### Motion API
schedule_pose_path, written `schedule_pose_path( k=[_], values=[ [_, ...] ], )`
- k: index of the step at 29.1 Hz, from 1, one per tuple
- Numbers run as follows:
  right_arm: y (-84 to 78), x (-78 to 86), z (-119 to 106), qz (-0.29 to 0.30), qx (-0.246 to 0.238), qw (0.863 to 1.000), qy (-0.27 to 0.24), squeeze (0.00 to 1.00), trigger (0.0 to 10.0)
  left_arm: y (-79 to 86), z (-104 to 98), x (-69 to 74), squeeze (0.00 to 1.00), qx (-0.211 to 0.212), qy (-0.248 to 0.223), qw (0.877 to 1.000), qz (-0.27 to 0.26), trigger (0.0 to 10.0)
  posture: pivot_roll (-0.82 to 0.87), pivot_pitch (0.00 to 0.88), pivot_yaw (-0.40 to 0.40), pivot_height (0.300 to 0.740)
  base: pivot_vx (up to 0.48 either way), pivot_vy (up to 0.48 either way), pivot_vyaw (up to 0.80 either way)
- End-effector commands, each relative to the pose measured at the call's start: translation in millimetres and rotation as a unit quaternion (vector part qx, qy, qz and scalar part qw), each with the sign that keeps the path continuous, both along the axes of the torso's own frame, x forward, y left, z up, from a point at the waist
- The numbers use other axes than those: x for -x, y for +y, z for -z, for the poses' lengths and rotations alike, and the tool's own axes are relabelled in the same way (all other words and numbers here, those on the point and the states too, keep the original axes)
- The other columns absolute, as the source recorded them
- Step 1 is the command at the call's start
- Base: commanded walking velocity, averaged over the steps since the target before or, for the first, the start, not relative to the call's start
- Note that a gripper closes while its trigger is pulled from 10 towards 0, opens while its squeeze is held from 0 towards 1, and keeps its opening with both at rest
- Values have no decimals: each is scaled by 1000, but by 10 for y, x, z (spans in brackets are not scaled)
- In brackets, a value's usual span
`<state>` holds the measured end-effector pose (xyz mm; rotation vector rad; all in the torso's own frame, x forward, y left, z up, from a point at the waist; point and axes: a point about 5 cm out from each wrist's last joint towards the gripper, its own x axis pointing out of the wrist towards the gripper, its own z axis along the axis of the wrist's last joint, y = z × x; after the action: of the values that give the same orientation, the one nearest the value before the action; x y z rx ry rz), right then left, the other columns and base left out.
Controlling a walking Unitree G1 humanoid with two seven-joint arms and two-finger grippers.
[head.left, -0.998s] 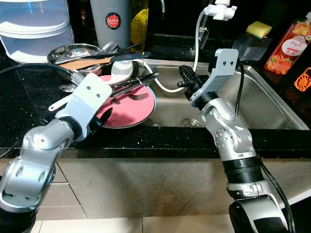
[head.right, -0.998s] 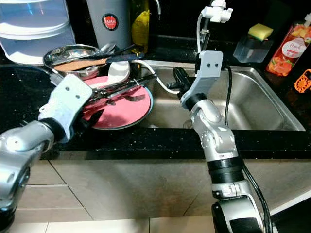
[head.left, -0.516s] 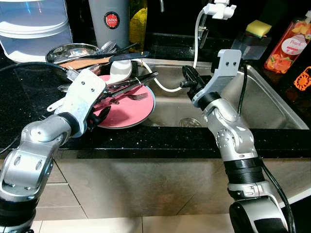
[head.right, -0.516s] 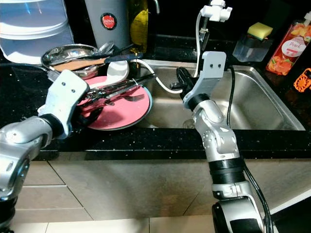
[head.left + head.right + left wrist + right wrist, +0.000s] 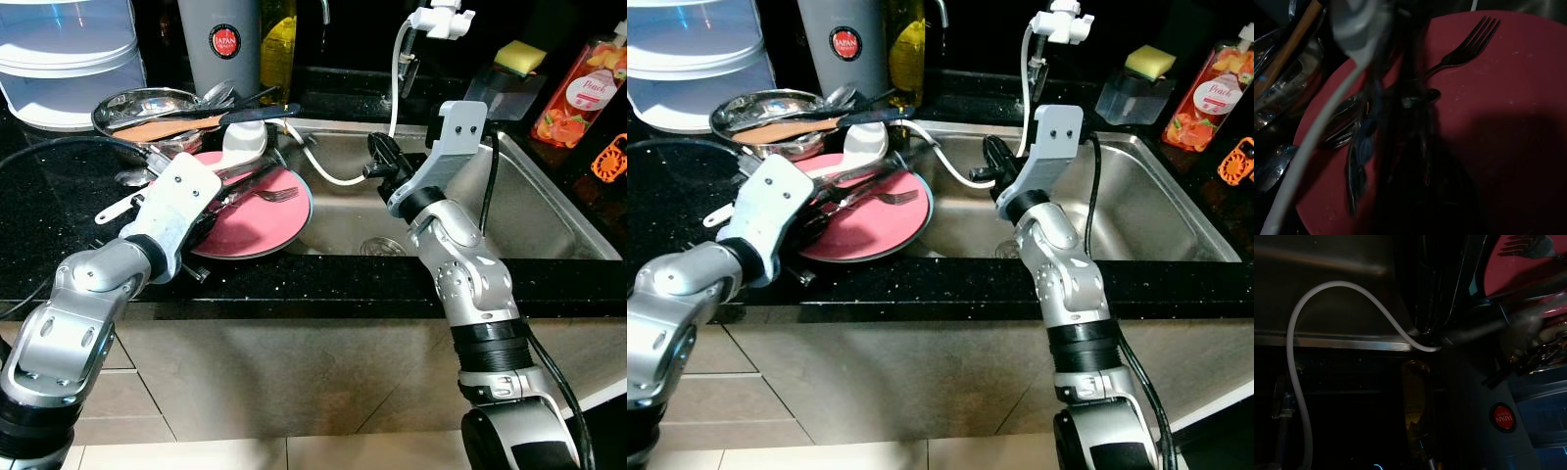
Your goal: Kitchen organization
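Resting: pink plate point(image 5: 260, 217) on the black worktop point(image 5: 59, 206), at the left rim of the steel sink point(image 5: 534, 211).
On the plate: fork point(image 5: 1469, 45) lying loose, tines toward the sink; dark spoons and other cutlery point(image 5: 1359, 142) heaped on the side away from the sink.
Behind the plate: steel bowl point(image 5: 147, 106) with a wooden spatula point(image 5: 167, 126) across it, and a white ladle point(image 5: 245, 140) against the pile.
Left gripper: point(image 5: 201, 220) low over the plate's near-left edge, among the cutlery; fingers dark and blurred in the left wrist view, open or closed cannot be told.
Right gripper: point(image 5: 384, 162) raised over the left part of the sink basin, pointing toward the back of the worktop; fingers seen only as dark shapes in the right wrist view, state cannot be told.
Hose: white hose point(image 5: 333, 179) looping down from the tap fitting point(image 5: 443, 20) into the sink, passing just beside the right gripper.
Back of worktop: grey canister with a red round label point(image 5: 220, 44), yellow bottle point(image 5: 278, 49) beside it, clear plastic drawer unit at far left.
Right of sink: sponge point(image 5: 521, 59) in a clear holder, orange soap bottle point(image 5: 586, 88).
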<state>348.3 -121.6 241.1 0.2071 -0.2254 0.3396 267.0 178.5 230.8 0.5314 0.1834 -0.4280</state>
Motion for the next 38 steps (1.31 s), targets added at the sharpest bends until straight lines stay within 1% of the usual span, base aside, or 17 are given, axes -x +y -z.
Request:
schedule_pose_path(
  k=[1,3,4,5,10,12,15,16,20,22,26,29,31,32,33,36,38],
  values=[
    [-55,8,15,9,-3,1000,4,0,10000,42,37,7,0,-24,6,1000,-6,0,302,0,-95,740,0,0,0],
    [-53,9,14,8,-3,1000,4,0,10000,43,22,9,0,-26,2,1000,-7,0,303,0,-96,740,0,0,0],
    [-51,10,15,8,-3,1000,4,0,10000,47,4,4,0,-26,-5,1000,-11,10000,303,0,-96,740,0,0,0],
    [-51,10,15,8,-3,1000,4,0,10000,47,4,4,0,-26,-5,1000,-11,10000,303,0,-96,740,0,0,0],
    [-44,9,24,6,-2,1000,5,0,10000,-40,-126,0,0,-12,-67,998,15,10000,304,0,-101,740,0,0,0],
    [-28,11,25,4,-2,1000,5,0,10000,-138,-188,48,0,6,-92,994,51,10000,304,0,-101,740,0,0,0],
    [-23,9,25,3,-2,1000,6,0,10000,-225,-242,99,0,25,-108,990,89,10000,301,0,-103,740,0,0,0],
    [-23,9,25,3,-2,1000,6,0,10000,-225,-242,99,0,25,-108,990,89,10000,301,0,-103,740,0,0,0],
    [-23,9,27,3,-2,1000,6,0,10000,-317,-195,180,0,62,-81,984,146,10000,299,0,-102,740,0,0,0],
    [-23,8,27,3,-2,1000,6,0,10000,-323,-189,188,0,66,-79,983,151,10000,299,0,-102,740,0,0,0],
    [-38,11,26,6,-3,1000,5,0,10000,-387,-59,306,0,130,-22,971,201,10000,292,0,-95,740,0,0,0],
    [-45,14,27,7,-4,1000,5,0,10000,-396,-40,331,0,144,-21,967,209,10000,292,0,-95,740,0,0,0],
    [-50,12,30,6,-13,1000,8,0,10000,-394,-46,326,0,141,-26,968,207,10000,291,0,-97,740,0,0,0],
    [-45,9,40,-8,-41,999,21,0,10000,-386,-38,317,0,133,-28,969,205,10000,291,0,-97,740,0,0,0],
    [-45,9,40,-8,-41,999,21,0,10000,-386,-38,317,0,133,-28,969,205,10000,291,0,-97,740,0,0,0],
    [-19,21,37,-60,-122,990,49,0,10000,-390,-52,309,0,125,-39,969,208,10000,292,0,-100,740,0,0,0],
    [-13,27,31,-70,-136,987,53,0,10000,-395,-64,313,0,127,-41,969,210,10000,292,0,-100,740,0,0,0]
  ],
)
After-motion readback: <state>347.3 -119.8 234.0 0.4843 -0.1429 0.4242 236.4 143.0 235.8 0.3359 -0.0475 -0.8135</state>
